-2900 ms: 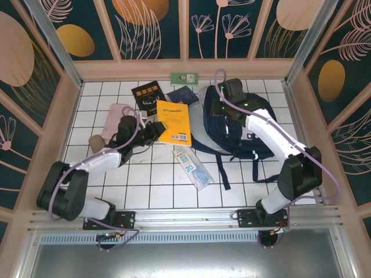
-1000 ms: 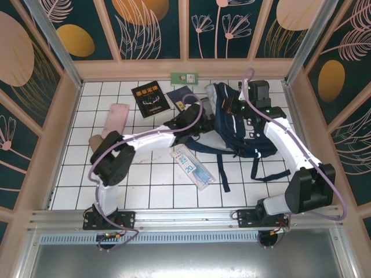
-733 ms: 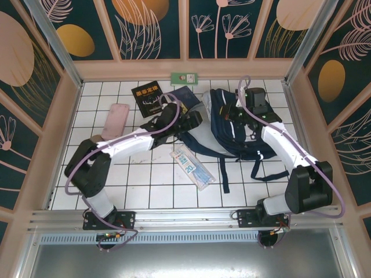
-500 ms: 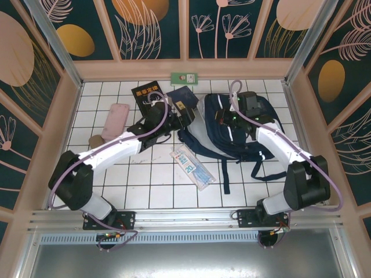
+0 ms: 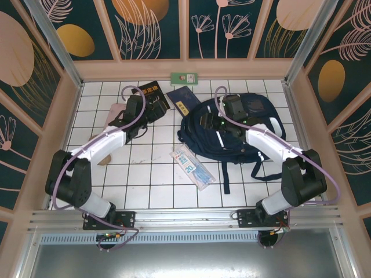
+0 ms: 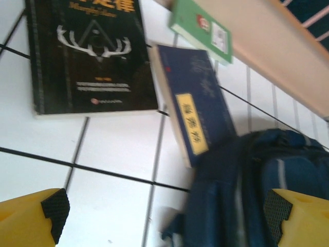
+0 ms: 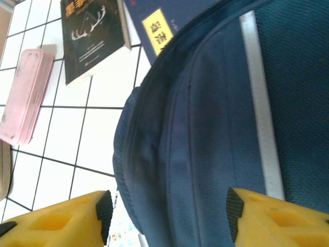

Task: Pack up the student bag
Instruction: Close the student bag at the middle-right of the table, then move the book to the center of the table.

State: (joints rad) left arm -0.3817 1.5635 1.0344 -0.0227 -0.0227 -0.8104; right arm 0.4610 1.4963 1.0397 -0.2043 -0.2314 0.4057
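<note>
The left tool (image 6: 164,213) is held wide open, nothing between its pads, well above the table (image 6: 113,154). The right tool (image 7: 167,211) is seen with its jaws parted above dark fabric, nothing pinched. Directly beneath the right tool the student bag (image 5: 261,113) is laid flat on the right half of the table, its long axis running roughly across it and its straps trailed toward the near edge. From the left tool the bag is found to the right, with a blue book (image 6: 193,118) between, one end apparently tucked under the bag's edge, and a black book (image 6: 87,56) just ahead. The right arm is judged nearer the bag, the left nearer the books
</note>
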